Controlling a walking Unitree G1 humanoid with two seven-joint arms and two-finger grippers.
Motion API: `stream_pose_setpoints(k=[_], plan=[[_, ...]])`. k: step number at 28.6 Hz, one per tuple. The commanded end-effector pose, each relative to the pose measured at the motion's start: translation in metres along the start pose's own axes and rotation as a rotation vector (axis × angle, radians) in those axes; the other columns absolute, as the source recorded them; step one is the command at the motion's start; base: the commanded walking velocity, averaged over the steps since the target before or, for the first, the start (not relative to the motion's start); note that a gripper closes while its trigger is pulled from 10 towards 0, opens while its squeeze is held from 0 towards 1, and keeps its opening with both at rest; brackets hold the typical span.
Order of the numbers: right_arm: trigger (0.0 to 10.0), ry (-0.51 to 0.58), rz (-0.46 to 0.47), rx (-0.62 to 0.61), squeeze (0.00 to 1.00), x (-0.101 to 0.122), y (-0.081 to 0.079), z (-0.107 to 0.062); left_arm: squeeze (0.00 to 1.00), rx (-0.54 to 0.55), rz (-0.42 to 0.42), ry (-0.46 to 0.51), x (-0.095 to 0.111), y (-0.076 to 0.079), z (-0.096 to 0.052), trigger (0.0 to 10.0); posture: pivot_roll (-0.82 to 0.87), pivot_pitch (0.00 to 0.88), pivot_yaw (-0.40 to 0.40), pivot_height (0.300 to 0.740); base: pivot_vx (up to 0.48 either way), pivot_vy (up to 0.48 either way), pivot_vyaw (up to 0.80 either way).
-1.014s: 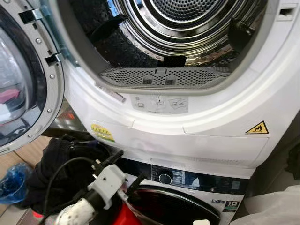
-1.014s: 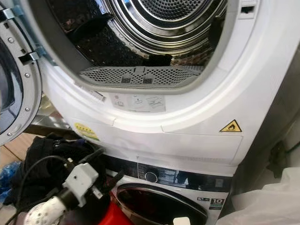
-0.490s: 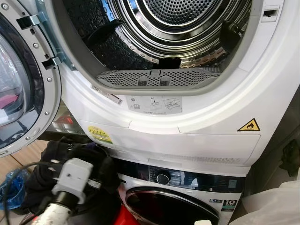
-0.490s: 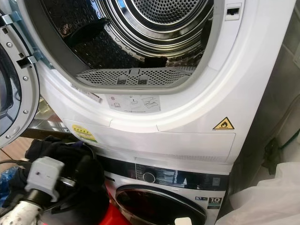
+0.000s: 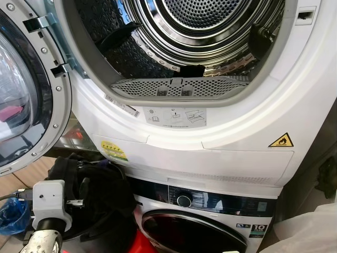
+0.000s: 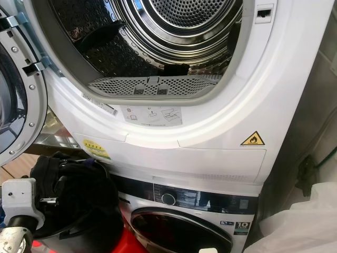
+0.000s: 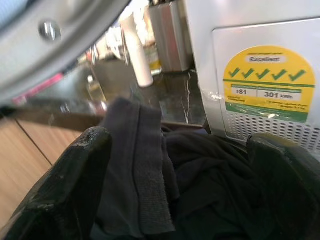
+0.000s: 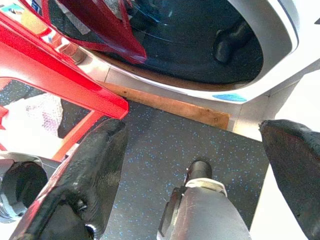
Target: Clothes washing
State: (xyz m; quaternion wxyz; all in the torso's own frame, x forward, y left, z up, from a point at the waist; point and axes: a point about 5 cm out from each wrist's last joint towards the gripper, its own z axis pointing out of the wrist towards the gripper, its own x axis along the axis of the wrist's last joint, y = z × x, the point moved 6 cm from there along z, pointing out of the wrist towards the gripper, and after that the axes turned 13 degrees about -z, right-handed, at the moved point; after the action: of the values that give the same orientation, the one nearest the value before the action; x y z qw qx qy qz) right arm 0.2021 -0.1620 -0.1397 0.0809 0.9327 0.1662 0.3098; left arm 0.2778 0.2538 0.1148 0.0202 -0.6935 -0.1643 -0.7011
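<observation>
— So where's the laundry?
— One heap of dark clothes (image 5: 100,195) sits low beside the stacked machines, under the open dryer drum (image 5: 210,31), just ahead of the left hand (image 7: 175,165).
— Is it holding anything?
— Fingers spread, apparently straddling the fabric. The right hand (image 8: 195,145) hangs spread, empty, farther away.

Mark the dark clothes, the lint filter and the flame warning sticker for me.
dark clothes (image 5: 100,197), left eye view, middle of the bundle
lint filter (image 5: 179,87), left eye view, centre of the grey grille
flame sticker (image 5: 280,140), left eye view, middle of the yellow triangle
</observation>
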Motion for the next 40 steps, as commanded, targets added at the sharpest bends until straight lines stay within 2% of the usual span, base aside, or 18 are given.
stream_pose_setpoints(k=[1,4,9,10,16,19,21,25,31,33,36,38,40], plan=[[10.0,0.012,0.007,0.01,0.0,0.005,-0.005,0.001,0.0,0.058,-0.032,-0.023,-0.005,-0.016,0.001,10.0,-0.06,0.027,0.168,0.74,0.0,0.0,0.0],[10.0,0.007,0.003,0.011,0.0,0.004,-0.004,0.001,0.0,0.052,-0.03,-0.064,-0.017,-0.021,0.002,10.0,-0.06,0.026,0.164,0.74,0.0,0.0,0.0],[10.0,0.012,0.002,0.01,0.0,0.005,-0.004,0.001,0.0,0.105,-0.045,-0.069,-0.021,-0.035,0.004,10.0,-0.06,0.025,0.162,0.74,0.0,0.0,0.0],[10.0,0.007,0.003,0.01,0.0,0.003,-0.004,0.0,1.0,0.108,-0.061,-0.069,-0.023,-0.037,0.004,10.0,-0.05,0.024,0.157,0.74,0.0,0.0,0.0],[10.0,0.007,0.004,0.007,0.0,0.002,-0.003,0.0,1.0,0.128,-0.058,-0.038,-0.017,-0.041,0.01,10.0,-0.05,0.023,0.155,0.74,0.0,0.0,0.0],[10.0,0.005,0.003,0.007,0.0,0.002,-0.003,0.0,1.0,0.126,-0.09,-0.037,-0.019,-0.041,0.014,10.0,-0.05,0.02,0.15,0.74,0.0,0.0,0.0],[10.0,0.011,0.0,0.01,0.0,0.004,-0.004,0.001,1.0,0.119,-0.139,-0.04,-0.018,-0.039,0.024,10.0,-0.04,0.02,0.147,0.74,0.0,0.0,0.0],[10.0,0.013,-0.005,0.014,0.0,0.005,-0.005,0.001,1.0,0.122,-0.15,-0.038,-0.017,-0.038,0.033,10.0,-0.04,0.016,0.148,0.74,0.0,0.0,0.0],[10.0,0.017,-0.002,0.017,0.0,0.007,-0.005,0.001,1.0,0.187,-0.173,-0.017,-0.013,-0.049,0.038,10.0,-0.04,0.013,0.151,0.74,0.0,0.0,0.0],[10.0,0.018,0.0,0.018,0.0,0.008,-0.006,0.001,1.0,0.245,-0.196,-0.034,-0.017,-0.063,0.039,10.0,-0.04,0.01,0.15,0.74,0.0,0.0,0.0],[10.0,0.018,-0.003,0.02,0.0,0.008,-0.007,0.001,1.0,0.249,-0.198,-0.041,-0.019,-0.066,0.04,10.0,-0.03,0.009,0.151,0.74,0.0,0.0,0.0],[10.0,0.021,-0.008,0.022,0.0,0.009,-0.008,0.001,1.0,0.233,-0.254,-0.071,-0.026,-0.063,0.047,10.0,-0.03,0.008,0.152,0.74,0.0,0.0,0.0],[10.0,0.022,-0.009,0.022,0.0,0.009,-0.008,0.001,1.0,0.233,-0.255,-0.078,-0.027,-0.062,0.048,10.0,-0.03,0.008,0.152,0.74,0.0,0.0,0.0]])
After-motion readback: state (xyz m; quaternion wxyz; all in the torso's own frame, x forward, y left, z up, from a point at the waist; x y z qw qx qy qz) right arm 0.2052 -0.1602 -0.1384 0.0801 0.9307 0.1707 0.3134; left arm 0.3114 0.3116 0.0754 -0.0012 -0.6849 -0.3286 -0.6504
